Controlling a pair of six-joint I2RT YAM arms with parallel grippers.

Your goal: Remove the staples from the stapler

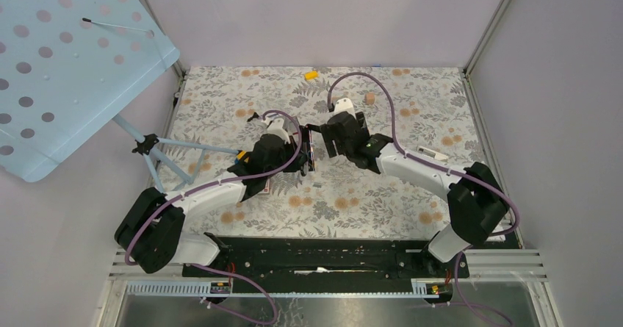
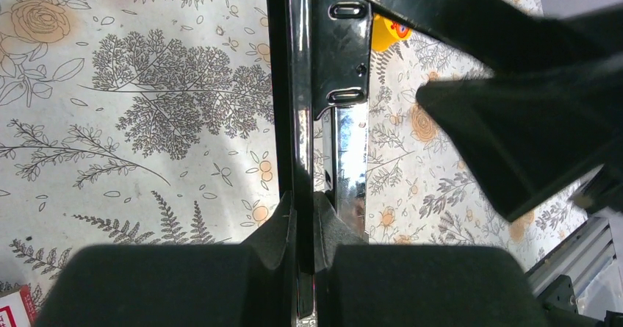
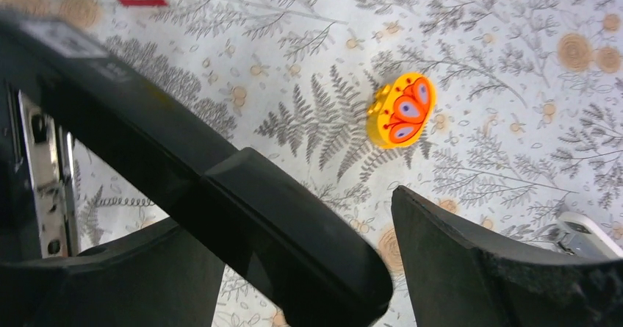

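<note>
Left claw (image 2: 305, 228), matte black: shut tight on one stapler (image 2: 339, 48), glossy black with a mirror-bright metal rail, held above mid-surface. Right claw (image 3: 294, 220): wide open, astride the stapler's black arm, gap showing. Surface (image 2: 147, 121): leaf-and-rose print. One yellow block (image 3: 400, 110), orange butterfly motif.

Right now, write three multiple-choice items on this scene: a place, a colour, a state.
1. The yellow butterfly piece lies: A on the flowered cloth; B in a bowl; C on a shelf.
2. The body of the stapler is: A red; B black; C green.
3. The left hand is: A wide open; B out of view; C shut on the stapler.
Key: A, it sits on the cloth; B, its bar shows black; C, its fingers clamp the bar.
</note>
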